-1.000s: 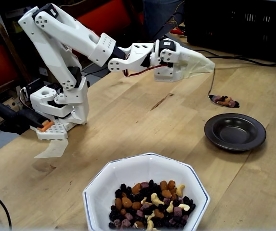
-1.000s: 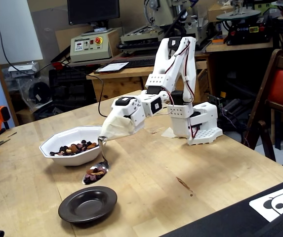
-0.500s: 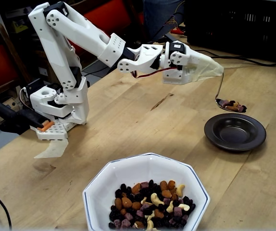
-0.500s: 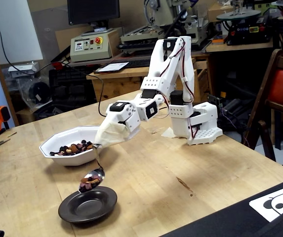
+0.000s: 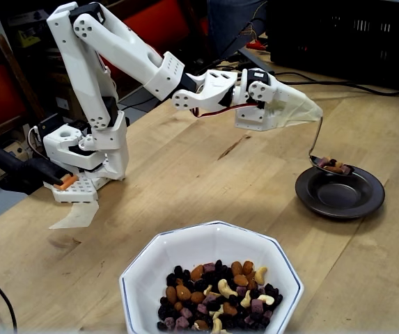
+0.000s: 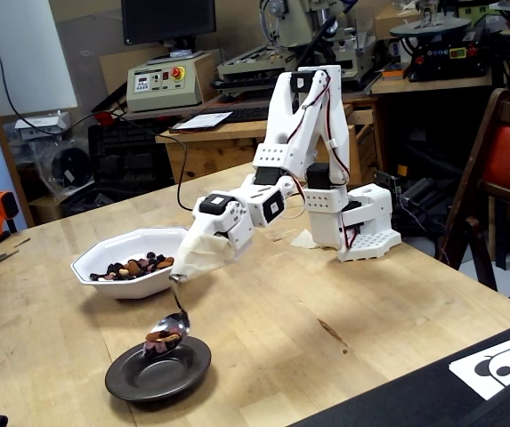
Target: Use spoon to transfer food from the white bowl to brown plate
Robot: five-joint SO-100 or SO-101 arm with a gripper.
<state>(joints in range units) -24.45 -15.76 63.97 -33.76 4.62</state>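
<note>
the spoon (image 5: 329, 165) hangs loaded with food (image 6: 165, 337), its bowl over the rim of the brown plate (image 5: 340, 191), just above the dish. beige tape hides the gripper (image 6: 203, 254) that carries the handle, so finger spread cannot be told. the white bowl (image 6: 126, 262) sits beside it, holding more nuts.

white bowl (image 5: 145, 277): was white, thin blue rim line
brown plate (image 5: 366, 198): was dark brown
spoon (image 5: 315, 161): was shiny silver
food (image 5: 216, 294): was brown, pale, purple-black
</note>
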